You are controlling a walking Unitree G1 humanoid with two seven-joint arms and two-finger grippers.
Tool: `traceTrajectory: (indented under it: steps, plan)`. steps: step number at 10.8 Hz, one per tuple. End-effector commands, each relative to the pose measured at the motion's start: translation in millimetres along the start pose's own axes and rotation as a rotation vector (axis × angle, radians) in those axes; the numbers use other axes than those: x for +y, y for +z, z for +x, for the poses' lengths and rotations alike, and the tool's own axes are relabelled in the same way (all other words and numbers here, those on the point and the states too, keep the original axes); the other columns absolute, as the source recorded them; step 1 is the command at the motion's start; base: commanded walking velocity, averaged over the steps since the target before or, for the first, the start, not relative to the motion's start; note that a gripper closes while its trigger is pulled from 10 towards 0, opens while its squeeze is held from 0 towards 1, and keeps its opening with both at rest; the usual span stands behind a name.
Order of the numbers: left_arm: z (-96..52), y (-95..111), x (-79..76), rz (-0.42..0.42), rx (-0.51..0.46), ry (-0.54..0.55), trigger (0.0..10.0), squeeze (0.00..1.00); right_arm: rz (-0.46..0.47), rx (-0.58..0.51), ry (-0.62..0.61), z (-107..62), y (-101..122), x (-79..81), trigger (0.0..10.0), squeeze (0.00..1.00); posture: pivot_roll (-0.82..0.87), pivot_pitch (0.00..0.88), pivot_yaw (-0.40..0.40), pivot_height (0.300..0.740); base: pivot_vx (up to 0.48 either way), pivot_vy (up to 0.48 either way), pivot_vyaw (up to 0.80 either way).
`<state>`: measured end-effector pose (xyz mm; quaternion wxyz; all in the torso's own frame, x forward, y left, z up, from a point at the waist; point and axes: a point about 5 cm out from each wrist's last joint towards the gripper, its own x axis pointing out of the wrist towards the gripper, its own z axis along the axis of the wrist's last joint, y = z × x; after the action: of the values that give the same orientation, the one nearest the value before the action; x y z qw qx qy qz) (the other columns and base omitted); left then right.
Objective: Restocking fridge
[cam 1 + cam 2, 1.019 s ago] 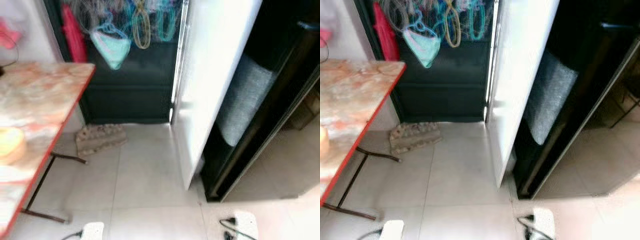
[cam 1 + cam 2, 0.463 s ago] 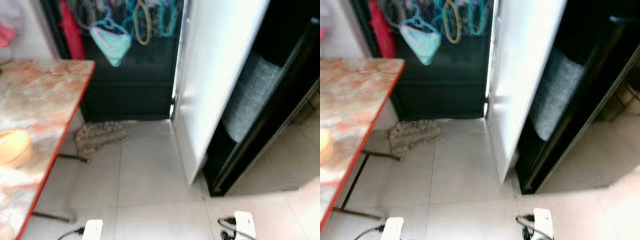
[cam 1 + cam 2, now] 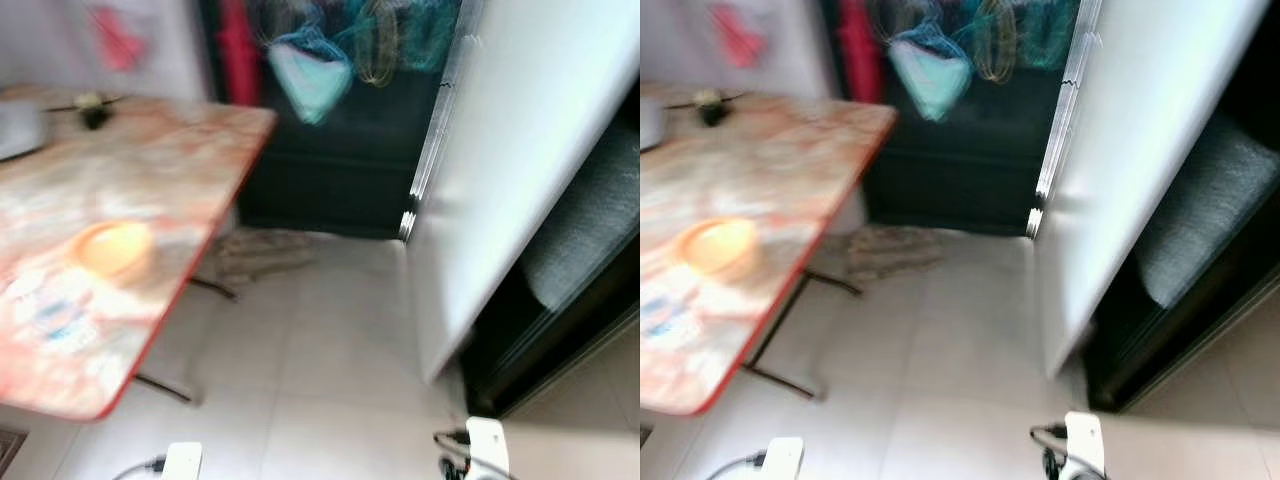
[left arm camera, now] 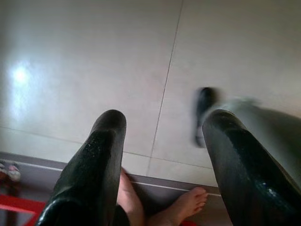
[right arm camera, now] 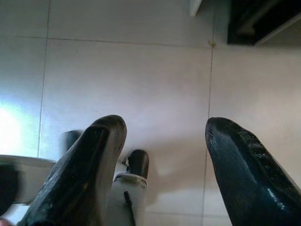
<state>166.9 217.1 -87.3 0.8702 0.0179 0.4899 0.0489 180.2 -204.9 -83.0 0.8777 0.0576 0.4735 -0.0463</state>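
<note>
The head views are blurring, consistent with the robot being on the move. Both arms are hanging low. The left gripper point(image 4: 162, 155) is pointing at the pale tiled floor point(image 3: 330, 370) with its two black fingers point(image 4: 96, 160) spread wide and nothing between them; a person's bare foot point(image 4: 188, 207) is showing below it, next to a red edge. The right gripper point(image 5: 162, 160) is likewise hanging over the tiles, fingers parted and empty, with the robot's own foot point(image 5: 129, 186) just beneath.

The fridge point(image 3: 560, 300) is standing to the robot's right, its dark glossy front shut and its dark side showing behind a separate white panel, where a grey cloth point(image 3: 585, 225) is hanging. The table point(image 3: 110, 240), marble-patterned with a red rim, is lying to the robot's left. On it an orange, round item point(image 3: 112, 247), too blurred to identify, is sitting near the middle, and a small dark object point(image 3: 92, 110) is resting at the far end.

Judgement: neither gripper is carrying stock, so the next item is likely coming from the table. The round item is sitting on the left side, making the left arm the nearer one. It is well apart from both grippers and above them.

Coloured hangers point(image 3: 350, 45) are dangling on the dark doorway ahead, with a crumpled mat point(image 3: 255, 255) on the floor below.
</note>
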Motion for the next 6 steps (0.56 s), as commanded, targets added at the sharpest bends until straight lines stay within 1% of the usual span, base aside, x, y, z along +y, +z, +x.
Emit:
traceTrajectory:
  steps: [1, 5, 6]
  plan:
    - [-0.4, -3.1, 0.2, 0.004, 0.012, -0.004, 10.0, 0.00, 0.009, 0.002, 0.002, -0.2, -1.0, -0.3, 10.0, 0.00, 0.09, 0.000, -0.035, 0.740, 0.000, 0.000, 0.80]
    - [-0.5, -3.3, 0.4, 0.010, 0.011, -0.005, 10.0, 0.00, 0.015, 0.001, 0.002, -0.3, -1.6, -0.2, 10.0, 0.00, 0.09, 0.000, -0.033, 0.740, 0.000, 0.000, 0.80]
    - [-0.5, -3.3, 0.7, 0.010, 0.010, -0.004, 10.0, 0.00, 0.012, 0.002, 0.002, -0.2, -1.8, 0.2, 10.0, 0.00, 0.09, 0.000, -0.031, 0.740, 0.000, 0.000, 0.00]
